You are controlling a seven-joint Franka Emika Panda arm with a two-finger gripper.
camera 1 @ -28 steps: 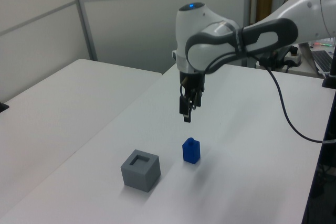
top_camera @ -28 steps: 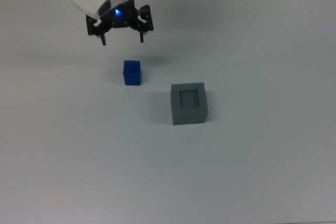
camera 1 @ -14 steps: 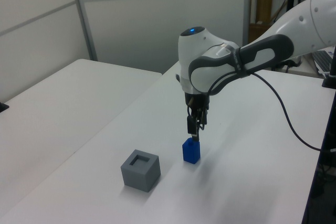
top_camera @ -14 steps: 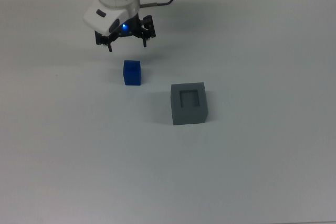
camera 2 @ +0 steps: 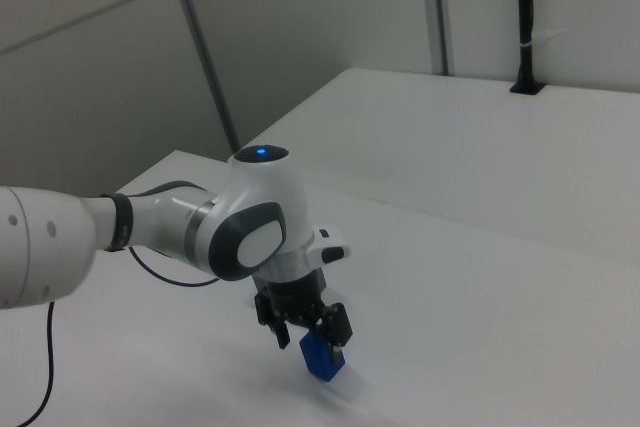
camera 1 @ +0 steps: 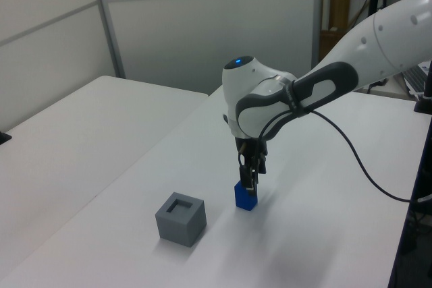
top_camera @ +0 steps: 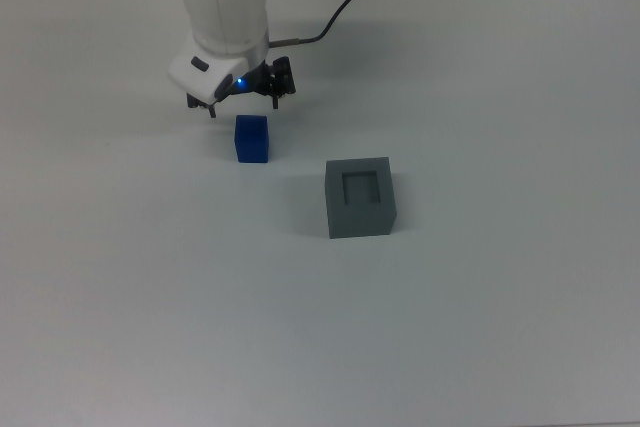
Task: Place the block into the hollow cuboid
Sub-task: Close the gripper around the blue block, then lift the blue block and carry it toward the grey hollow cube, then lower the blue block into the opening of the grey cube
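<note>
Gripper (top_camera: pixel 242 99) spread wide, low around block (top_camera: pixel 251 138), nothing gripped. Cuboid (top_camera: pixel 359 197) recess empty. Grasp, carry, insertion all outstanding.

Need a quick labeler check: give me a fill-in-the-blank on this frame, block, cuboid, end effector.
1. The cube on the table is coloured ____.
2. The recess in the grey hollow cuboid holds ____.
3. In the top view, the cube lies to the cuboid's ____.
4. The end effector fingers are ____.

Missing: blue; nothing; left; open
</note>
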